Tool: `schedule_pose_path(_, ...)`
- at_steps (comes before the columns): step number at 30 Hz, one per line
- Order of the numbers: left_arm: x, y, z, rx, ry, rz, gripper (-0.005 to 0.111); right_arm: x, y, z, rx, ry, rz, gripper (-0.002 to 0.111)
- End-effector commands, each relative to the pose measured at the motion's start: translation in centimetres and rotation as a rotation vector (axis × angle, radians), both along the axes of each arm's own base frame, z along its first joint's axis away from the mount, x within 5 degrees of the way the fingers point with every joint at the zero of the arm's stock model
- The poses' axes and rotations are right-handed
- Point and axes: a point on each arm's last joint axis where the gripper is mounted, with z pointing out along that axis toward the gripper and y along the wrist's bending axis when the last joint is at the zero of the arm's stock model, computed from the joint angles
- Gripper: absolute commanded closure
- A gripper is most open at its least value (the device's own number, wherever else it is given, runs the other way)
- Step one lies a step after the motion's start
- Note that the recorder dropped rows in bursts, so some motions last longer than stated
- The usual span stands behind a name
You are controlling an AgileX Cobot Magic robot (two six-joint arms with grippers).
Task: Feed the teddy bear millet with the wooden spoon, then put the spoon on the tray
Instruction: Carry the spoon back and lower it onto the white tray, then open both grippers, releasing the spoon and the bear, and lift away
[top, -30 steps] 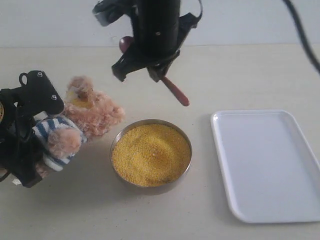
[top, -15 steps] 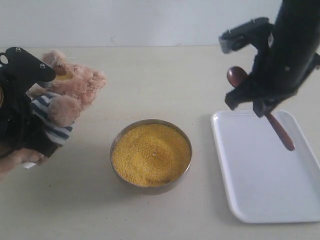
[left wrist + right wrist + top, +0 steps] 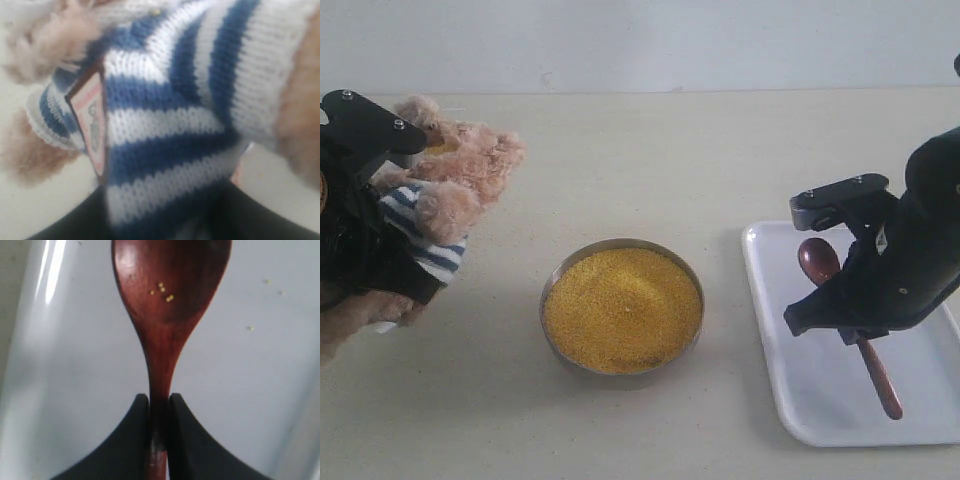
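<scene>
The teddy bear (image 3: 460,175) in its striped shirt (image 3: 170,115) is held up at the far left, and my left gripper (image 3: 380,245) is shut on its body. Yellow grains stick near its muzzle. Millet (image 3: 622,308) fills the round metal bowl (image 3: 552,285) at the table's middle. Low over the white tray (image 3: 820,400) on the right, my right gripper (image 3: 159,402) is shut on the handle of the wooden spoon (image 3: 167,295). In the exterior view the wooden spoon (image 3: 818,260) points its bowl to the far side, and its handle end lies over the tray.
A few loose millet grains lie on the tray (image 3: 250,328) and in the spoon's bowl. A pale wall runs along the table's far edge.
My right gripper has carried the spoon from above the bowl rightward and down to just over the tray. The left gripper has shifted the bear a little left and upward.
</scene>
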Motion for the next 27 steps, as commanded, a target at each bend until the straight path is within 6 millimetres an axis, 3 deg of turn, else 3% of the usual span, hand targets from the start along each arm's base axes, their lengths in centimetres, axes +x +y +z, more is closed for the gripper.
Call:
schedule_pose_path(1, 0.2, -0.2, 0.5, -0.019, -0.033, 0.014, 0.103, 0.2, -0.2, -0.8, -0.002, -0.002, -0.040, 0.109)
schedule_pose_path(6, 0.2, -0.2, 0.5, -0.019, -0.033, 0.014, 0.103, 0.2, -0.2, -1.8, -0.011, 0.033, -0.054, 0.101)
schedule_pose_path(11, 0.2, -0.2, 0.5, -0.020, -0.034, 0.016, 0.103, 0.3, -0.1, -1.3, 0.001, 0.014, -0.060, 0.075)
schedule_pose_path(15, 0.2, -0.2, 0.3, -0.020, -0.029, 0.020, 0.103, 0.2, -0.1, 0.1, 0.025, -0.040, -0.059, 0.055)
schedule_pose_path(20, 1.4, -0.4, -0.8, 0.007, 0.024, 0.050, 0.103, -0.4, -0.4, 3.0, 0.069, -0.117, -0.071, 0.053)
schedule_pose_path(27, 3.8, 1.0, -2.2, -0.002, 0.044, 0.229, 0.103, -2.3, -1.0, 6.6, 0.104, -0.176, -0.072, 0.053)
